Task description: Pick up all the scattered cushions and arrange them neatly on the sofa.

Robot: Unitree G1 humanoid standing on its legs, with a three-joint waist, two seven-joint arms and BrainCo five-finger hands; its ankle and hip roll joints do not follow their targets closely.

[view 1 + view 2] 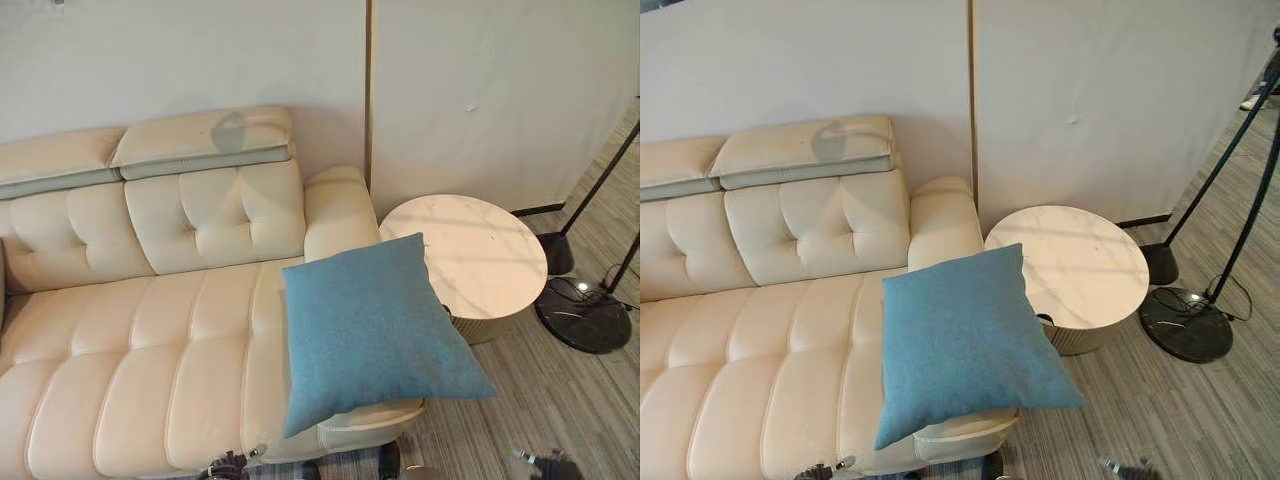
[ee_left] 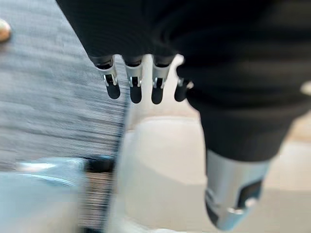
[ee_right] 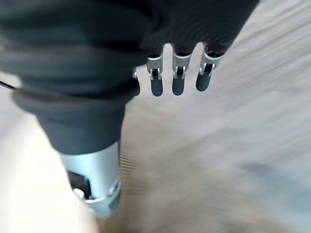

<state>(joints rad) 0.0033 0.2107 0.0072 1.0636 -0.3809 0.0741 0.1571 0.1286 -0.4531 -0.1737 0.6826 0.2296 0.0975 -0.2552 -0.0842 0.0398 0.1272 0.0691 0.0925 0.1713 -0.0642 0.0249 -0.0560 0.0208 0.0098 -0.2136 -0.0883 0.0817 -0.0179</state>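
Blue cushion (image 1: 375, 330) lies tilted on sofa (image 1: 150, 350) seat's right end, a corner overhanging toward the round tabletop (image 1: 480, 255). Left hand (image 2: 141, 82) and right hand (image 3: 175, 77): fingers straight, holding nothing, both well above floor (image 3: 243, 145). Cushion sits ahead of both; left prob. nearer.

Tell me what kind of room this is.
Probably a living room or lounge, perhaps a staged one: a cream tufted sofa with a blue cushion on its end, a round marble-topped side table, and floor lamp bases beside it.
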